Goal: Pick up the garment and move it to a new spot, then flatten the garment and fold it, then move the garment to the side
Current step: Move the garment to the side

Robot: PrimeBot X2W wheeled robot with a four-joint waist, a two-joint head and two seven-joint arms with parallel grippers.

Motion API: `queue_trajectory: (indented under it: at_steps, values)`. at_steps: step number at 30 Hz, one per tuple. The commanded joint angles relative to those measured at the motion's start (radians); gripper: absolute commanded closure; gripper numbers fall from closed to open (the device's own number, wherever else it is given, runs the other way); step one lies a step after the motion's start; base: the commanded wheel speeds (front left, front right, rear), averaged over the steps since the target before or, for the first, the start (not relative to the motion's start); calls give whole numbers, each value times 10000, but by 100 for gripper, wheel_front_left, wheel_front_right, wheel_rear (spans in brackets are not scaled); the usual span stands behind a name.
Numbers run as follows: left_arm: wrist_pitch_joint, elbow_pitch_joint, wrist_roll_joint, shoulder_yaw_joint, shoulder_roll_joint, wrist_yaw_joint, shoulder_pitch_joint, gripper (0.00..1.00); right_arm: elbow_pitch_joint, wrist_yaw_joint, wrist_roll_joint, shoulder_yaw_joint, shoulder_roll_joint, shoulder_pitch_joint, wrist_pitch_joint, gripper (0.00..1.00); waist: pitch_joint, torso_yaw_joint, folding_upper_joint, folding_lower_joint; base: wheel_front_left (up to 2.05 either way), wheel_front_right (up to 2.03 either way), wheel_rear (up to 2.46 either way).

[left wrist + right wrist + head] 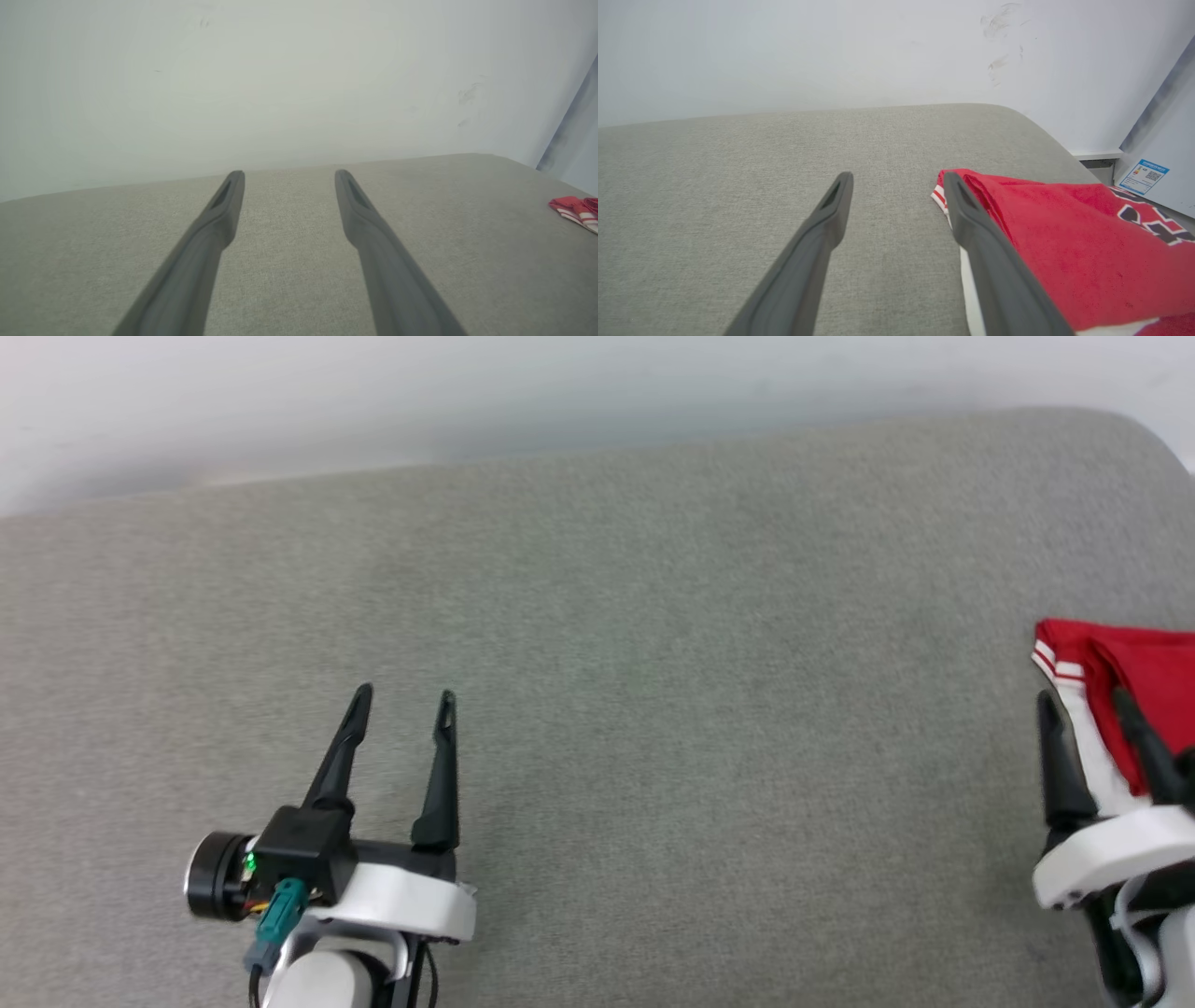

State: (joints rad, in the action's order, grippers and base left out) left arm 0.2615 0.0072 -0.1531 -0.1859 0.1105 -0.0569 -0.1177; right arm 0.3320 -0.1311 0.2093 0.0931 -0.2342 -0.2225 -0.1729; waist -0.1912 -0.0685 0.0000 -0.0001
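Note:
The garment (1134, 695), red with a white sleeve and striped trim, lies folded at the right edge of the grey cushion. In the right wrist view the garment (1064, 242) shows black white-outlined letters at its far right. My right gripper (1083, 700) is open over the garment's left edge; its right finger lies above the cloth, its left one over bare cushion, nothing held. A corner of the garment (577, 212) shows far right in the left wrist view. My left gripper (403, 695) is open over bare cushion at the lower left, well away from the garment.
The grey cushioned surface (653, 663) stretches wide between the two grippers. A pale wall (467, 392) runs along its back edge. To the right of the cushion stands a white appliance with a blue label (1143, 176).

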Motion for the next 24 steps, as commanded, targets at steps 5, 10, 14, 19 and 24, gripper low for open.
queue_trajectory:
  at_steps: [5,10,14,19,24]
  values:
    - [43,177,133,403,191,-83,590,0,-2035,8,-477,-137,823,1235,530,0,728,551,0,1,0,0,0]
    - [44,231,188,807,287,-150,1233,0,-3581,8,-689,-295,1244,2243,1202,0,1236,633,0,1,0,0,0]
    - [44,191,177,1056,332,-139,1770,0,-4382,8,-776,-374,1341,2835,1580,0,1562,623,0,1,0,0,0]
    - [44,98,141,1307,324,-59,2160,0,-5038,8,-821,-391,1332,3379,1875,0,1769,679,0,1,0,0,0]
    - [45,49,222,1419,237,47,2215,0,-5316,8,-831,-354,1248,3639,2056,0,1762,740,0,1,0,0,0]
